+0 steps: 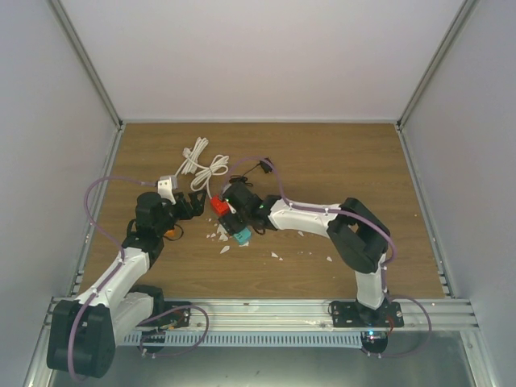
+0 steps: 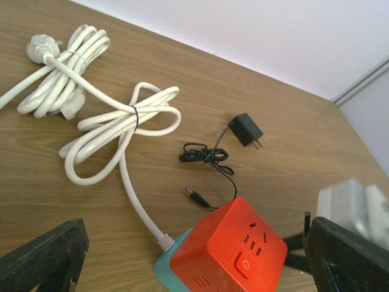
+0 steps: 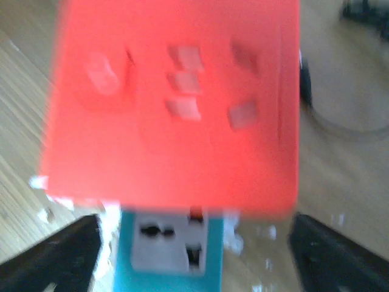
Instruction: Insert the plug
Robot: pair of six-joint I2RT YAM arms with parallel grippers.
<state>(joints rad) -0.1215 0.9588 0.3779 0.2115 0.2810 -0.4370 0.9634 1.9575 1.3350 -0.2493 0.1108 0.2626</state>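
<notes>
The black plug (image 2: 245,129) lies on the table (image 2: 304,164) with neither gripper on it, a little beyond the red socket cube (image 2: 234,252), which is between the two grippers. The right gripper (image 1: 234,211) straddles the teal strip beside the cube, jaws parted, with gaps showing at its sides. The left gripper (image 1: 192,205) hangs wide open and empty. If the cube is left loose, it would likely slide or tip when the plug is pushed in. The plug's thin lead (image 2: 206,155) could also snag.

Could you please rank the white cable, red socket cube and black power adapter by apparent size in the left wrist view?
1. white cable, spread widest.
2. red socket cube, partly cut off and nearest the camera, so flattered.
3. black power adapter, clearly smallest.
</notes>
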